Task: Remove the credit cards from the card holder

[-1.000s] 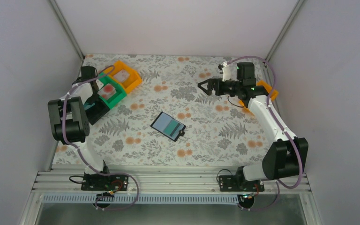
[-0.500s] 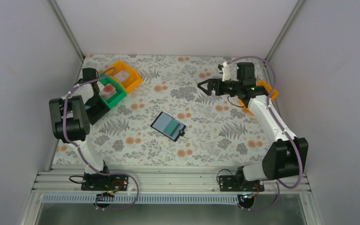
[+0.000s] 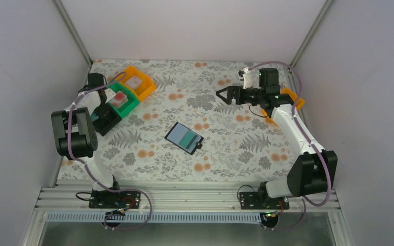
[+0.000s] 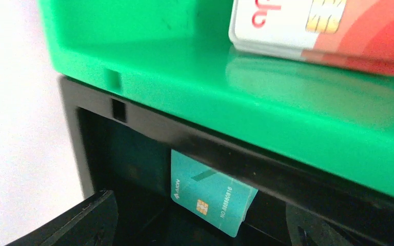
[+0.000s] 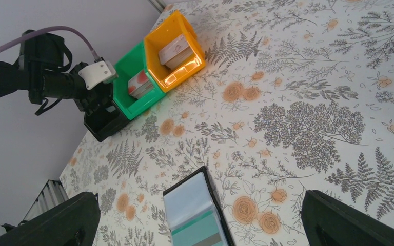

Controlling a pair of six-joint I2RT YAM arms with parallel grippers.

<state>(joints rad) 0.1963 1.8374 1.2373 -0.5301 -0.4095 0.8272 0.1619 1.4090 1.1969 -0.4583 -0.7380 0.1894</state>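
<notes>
The card holder [image 3: 184, 137] lies open at the table's middle, grey-blue inside up, with a teal card [image 5: 201, 228] showing in one pocket. In the left wrist view my left gripper [image 4: 200, 228] is open over the black bin [image 4: 133, 148]. Another teal credit card [image 4: 210, 197] leans free against that bin's far wall, between the spread fingers [image 4: 84, 220] and touching neither. A red and white credit card [image 4: 333, 28] rests in the green bin [image 4: 184, 66]. My right gripper [image 3: 223, 94] hangs open and empty above the table's far right, well away from the card holder.
The orange bin [image 3: 137, 82], green bin [image 3: 122, 100] and black bin [image 3: 105, 119] stand in a row at the far left, the orange one holding cards. A second orange bin [image 3: 290, 97] sits behind the right arm. Walls close in on both sides.
My left gripper has gone from shut to open at the black bin, and the teal card now rests loose inside it. The right arm and the card holder have not moved.
</notes>
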